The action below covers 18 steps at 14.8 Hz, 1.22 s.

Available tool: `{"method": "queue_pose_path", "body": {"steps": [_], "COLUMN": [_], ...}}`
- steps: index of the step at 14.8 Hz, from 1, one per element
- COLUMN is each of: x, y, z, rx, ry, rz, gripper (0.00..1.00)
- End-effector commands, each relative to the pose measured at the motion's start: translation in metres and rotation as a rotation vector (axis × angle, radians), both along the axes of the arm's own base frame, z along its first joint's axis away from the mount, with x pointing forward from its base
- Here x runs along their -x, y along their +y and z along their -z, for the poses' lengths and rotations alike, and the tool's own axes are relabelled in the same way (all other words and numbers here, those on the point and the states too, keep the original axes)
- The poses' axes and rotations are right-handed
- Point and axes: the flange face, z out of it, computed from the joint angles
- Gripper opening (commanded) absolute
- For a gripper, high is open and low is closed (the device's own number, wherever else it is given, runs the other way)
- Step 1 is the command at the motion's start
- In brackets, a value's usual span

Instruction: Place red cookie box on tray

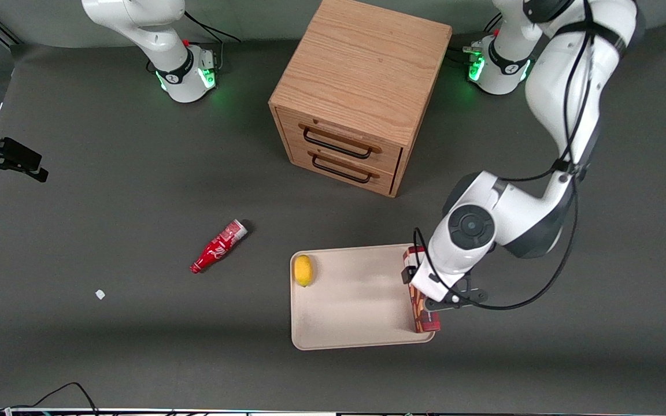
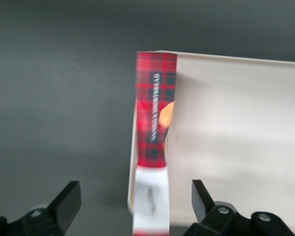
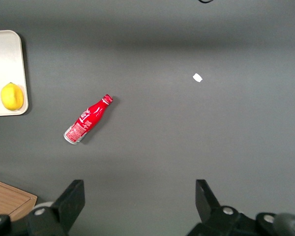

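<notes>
Hovering with my gripper (image 2: 132, 206) spread wide, both my wrist view and the front view show the red cookie box (image 2: 155, 128) untouched on the tray (image 2: 236, 132) edge.

My table (image 1: 107, 173) is dark grey. On it sit the cabinet (image 1: 362, 86), the tray (image 1: 356, 312) nearer the camera, a bottle (image 1: 217, 247) on its side toward the parked arm's end, and a white scrap (image 1: 100, 294). My gripper (image 2: 133, 204) hangs, fingers spread, over the tray's rim

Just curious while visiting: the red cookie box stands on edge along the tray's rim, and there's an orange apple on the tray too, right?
Not quite: it is a yellow lemon, as the front view shows. The red cookie box does stand along the tray rim, between the open end effector fingers.
</notes>
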Motion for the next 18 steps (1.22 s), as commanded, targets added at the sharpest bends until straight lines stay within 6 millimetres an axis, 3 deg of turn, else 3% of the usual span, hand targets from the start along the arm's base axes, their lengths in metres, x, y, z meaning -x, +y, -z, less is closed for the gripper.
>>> {"method": "queue_pose_path", "body": {"steps": [1, 5, 7, 9, 11, 13, 16, 18], "x": [0.027, 0.056, 0.081, 0.100, 0.119, 0.146, 0.191, 0.194], "y": [0.027, 0.136, 0.200, 0.253, 0.290, 0.310, 0.318, 0.321], "z": [-0.087, -0.206, -0.252, -0.281, -0.288, -0.276, -0.249, -0.247], "rx": [-0.001, 0.019, 0.062, 0.069, 0.072, 0.075, 0.067, 0.066], "ry": [0.068, 0.127, 0.165, 0.173, 0.185, 0.157, 0.096, 0.093], "rz": [0.033, 0.088, 0.155, 0.198, 0.233, 0.264, 0.258, 0.252], "gripper": [1.00, 1.00, 1.00, 1.00, 1.00, 1.00, 1.00, 1.00]}}
